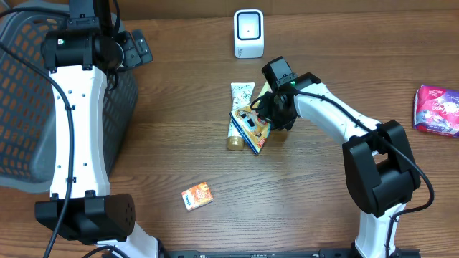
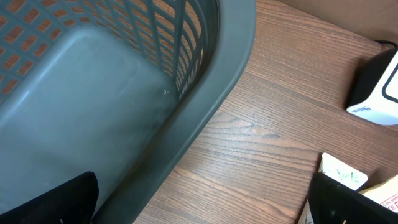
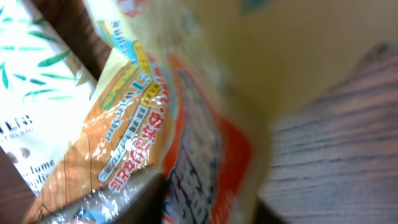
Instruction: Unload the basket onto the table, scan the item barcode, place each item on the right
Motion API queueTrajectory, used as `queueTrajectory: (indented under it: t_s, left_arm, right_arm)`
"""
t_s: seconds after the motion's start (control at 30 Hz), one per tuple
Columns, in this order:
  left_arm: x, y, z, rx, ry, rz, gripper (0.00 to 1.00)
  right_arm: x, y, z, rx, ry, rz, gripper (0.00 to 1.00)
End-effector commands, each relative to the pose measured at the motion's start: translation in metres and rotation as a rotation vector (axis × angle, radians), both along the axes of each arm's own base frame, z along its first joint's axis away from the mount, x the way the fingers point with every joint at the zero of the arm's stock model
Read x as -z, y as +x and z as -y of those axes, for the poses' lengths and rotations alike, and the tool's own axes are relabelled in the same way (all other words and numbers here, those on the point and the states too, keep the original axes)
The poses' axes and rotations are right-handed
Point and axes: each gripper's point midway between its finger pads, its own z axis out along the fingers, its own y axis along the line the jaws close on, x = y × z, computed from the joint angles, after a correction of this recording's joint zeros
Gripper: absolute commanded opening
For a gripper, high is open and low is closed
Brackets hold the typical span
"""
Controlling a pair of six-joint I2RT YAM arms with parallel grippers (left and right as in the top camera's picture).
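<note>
While my right gripper [image 1: 271, 115] sits low over the middle of the table [image 1: 179, 93], it is pressed up against the right edge of the snack packet [image 1: 249, 123], the orange, yellow and blue pouch that is the thing to be scanned. From overhead, the packet lies partly across a pale tube [image 1: 239, 100] with a gold cap, and the two touch. My right wrist camera is so close that the packet's crinkled film fills the view in a blur, with the tube's leaf-printed side at the left edge. I cannot tell from either view whether my right jaws have closed on the packet or only flank it.

Up the table from the packet, well apart from it, the white scanner [image 1: 249, 34] stands upright. My left gripper [image 1: 136, 49] hangs at the rim of the grey basket [image 1: 21, 107] on the left of the table, its fingers [image 2: 62, 202] spread wide with nothing between them. A small orange box [image 1: 197, 195] lies near the front edge, and a purple packet [image 1: 436, 109] rests at the far right.
</note>
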Motion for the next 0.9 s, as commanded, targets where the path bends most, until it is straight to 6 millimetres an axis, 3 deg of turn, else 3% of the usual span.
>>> queueTrajectory:
  t_s: [0.0, 0.13, 0.23, 0.37, 0.47, 0.63, 0.77, 0.87]
  left_arm:
    - [0.006, 0.000, 0.001, 0.004, -0.004, -0.020, 1.00]
    - [0.006, 0.000, 0.001, 0.004, -0.005, -0.019, 1.00]
    - [0.006, 0.000, 0.001, 0.004, -0.004, -0.019, 1.00]
    - [0.006, 0.000, 0.001, 0.004, -0.004, -0.019, 1.00]
    - [0.006, 0.000, 0.001, 0.004, -0.004, -0.019, 1.00]
    - [0.006, 0.000, 0.001, 0.004, -0.004, -0.019, 1.00]
    - [0.006, 0.000, 0.001, 0.004, -0.004, -0.019, 1.00]
    - [0.006, 0.001, 0.001, 0.005, -0.005, -0.019, 1.00]
  right_arm:
    - [0.004, 0.001, 0.005, 0.019, -0.025, -0.004, 0.05]
    - [0.004, -0.013, 0.003, 0.004, -0.005, -0.067, 0.04]
    - [-0.003, -0.035, -0.015, -0.086, 0.112, -0.156, 0.04]
    - [-0.033, -0.079, -0.049, -0.201, 0.388, -0.339, 0.04]
    - [-0.066, -0.105, -0.071, -0.275, 0.624, -0.451, 0.04]
    - [-0.112, -0.119, -0.089, -0.289, 0.900, -0.561, 0.04]
    - [-0.147, -0.119, -0.097, -0.289, 1.104, -0.615, 0.04]
    - [-0.153, -0.115, -0.096, -0.266, 1.138, -0.634, 0.04]
